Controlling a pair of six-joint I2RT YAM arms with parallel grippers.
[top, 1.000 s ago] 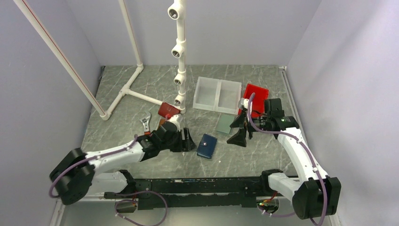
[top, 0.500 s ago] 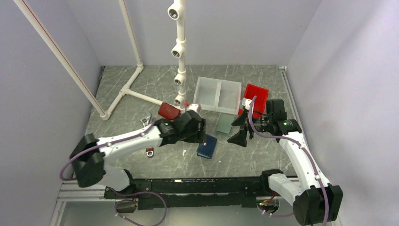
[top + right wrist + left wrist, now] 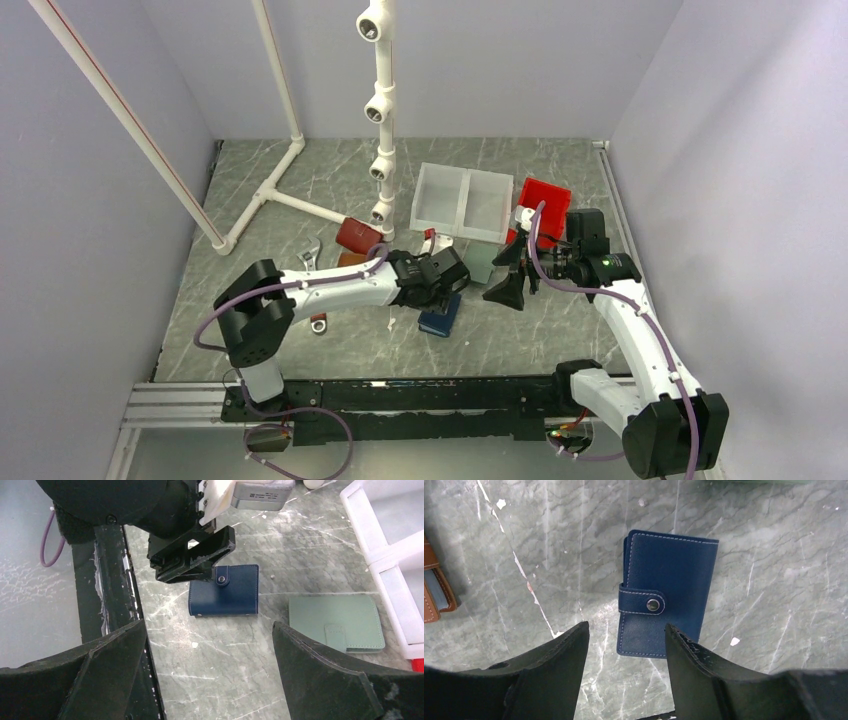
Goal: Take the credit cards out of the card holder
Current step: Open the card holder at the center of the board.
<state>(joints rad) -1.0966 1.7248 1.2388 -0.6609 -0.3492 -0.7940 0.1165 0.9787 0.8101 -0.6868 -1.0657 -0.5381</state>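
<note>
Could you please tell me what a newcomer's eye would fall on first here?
The navy card holder stands out, lying snapped shut on the marbled table near the middle, with the left claw open just above it. To its right the right claw hangs wide open, near a grey-green wallet, and a tall white pipe stand rises at the back.

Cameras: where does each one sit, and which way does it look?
Top external: fixed above and behind, looking down on the table; left arm and right arm show.
Left wrist: on the left arm, looking straight down at the closed card holder; open left claw below.
Right wrist: on the right arm, looking across at the left arm; open right claw below.
Both wrist views share the card holder.
</note>
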